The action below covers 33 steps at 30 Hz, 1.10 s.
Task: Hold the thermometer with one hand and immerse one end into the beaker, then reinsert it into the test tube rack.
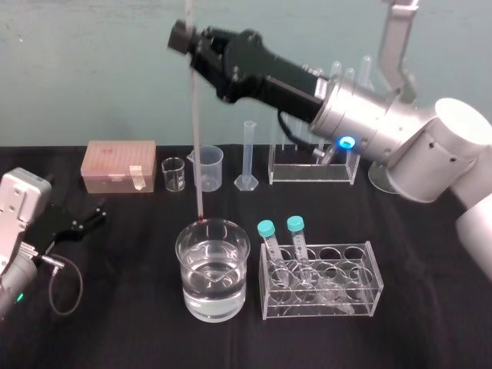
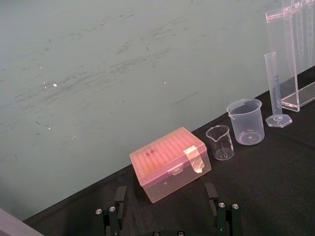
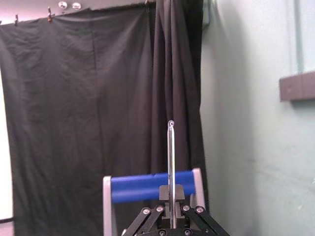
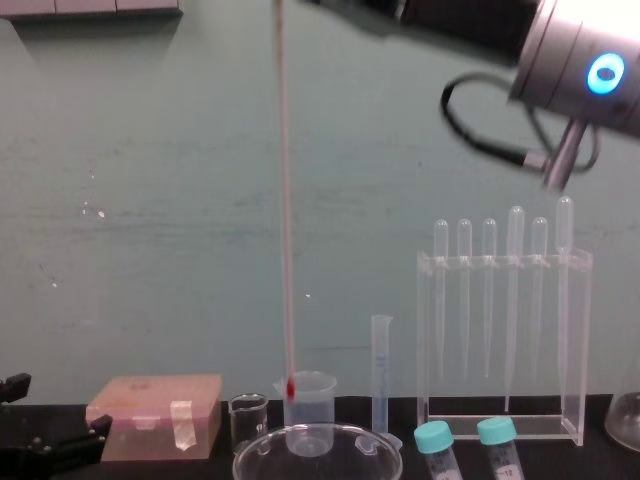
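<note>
The thermometer (image 1: 195, 131) hangs upright as a long thin rod. Its red lower tip (image 4: 290, 387) is just above the far rim of the beaker (image 1: 213, 269), clear of the water inside. My right gripper (image 1: 188, 38) is high over the table and shut on the rod near its upper part. In the right wrist view the thermometer (image 3: 171, 157) rises from between the closed fingers. The pipette stand (image 1: 314, 165) stands at the back right with several pipettes in it (image 4: 505, 340). My left gripper (image 1: 94, 217) is held open above the table at the far left, holding nothing (image 2: 166, 189).
A pink lidded box (image 1: 121, 165), a tiny glass beaker (image 1: 174, 174), a plastic beaker (image 1: 207, 167) and a graduated cylinder (image 1: 247, 157) line the back. A low clear rack (image 1: 321, 284) with two teal-capped tubes stands right of the beaker.
</note>
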{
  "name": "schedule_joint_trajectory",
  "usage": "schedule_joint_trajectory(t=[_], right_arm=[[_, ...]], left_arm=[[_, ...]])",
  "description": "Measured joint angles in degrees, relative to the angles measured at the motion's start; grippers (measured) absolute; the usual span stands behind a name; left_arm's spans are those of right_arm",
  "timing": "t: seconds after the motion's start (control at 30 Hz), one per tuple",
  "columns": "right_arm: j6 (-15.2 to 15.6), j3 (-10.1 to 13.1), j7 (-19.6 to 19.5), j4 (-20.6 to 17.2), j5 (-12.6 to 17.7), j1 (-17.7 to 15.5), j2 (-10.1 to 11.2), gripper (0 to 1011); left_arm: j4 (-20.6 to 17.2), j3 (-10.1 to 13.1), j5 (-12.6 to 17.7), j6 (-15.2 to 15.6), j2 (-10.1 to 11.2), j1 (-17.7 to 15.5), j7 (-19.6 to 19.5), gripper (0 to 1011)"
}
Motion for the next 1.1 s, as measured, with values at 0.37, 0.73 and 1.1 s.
schedule_joint_trajectory(t=[0.37, 0.73, 1.1], right_arm=[[-4.87, -5.65, 3.33, 7.58, -3.97, -0.87, -0.42, 56], [-6.79, -6.68, 4.1, 11.17, -5.88, -3.03, -0.96, 56], [-7.18, -5.76, 4.09, 11.89, -6.42, -3.93, -1.27, 56]], left_arm=[[0.0, 0.0, 0.0, 0.0, 0.0, 0.0, 0.0, 1008], [0.0, 0.0, 0.0, 0.0, 0.0, 0.0, 0.0, 1008], [0.0, 0.0, 0.0, 0.0, 0.0, 0.0, 0.0, 1008]])
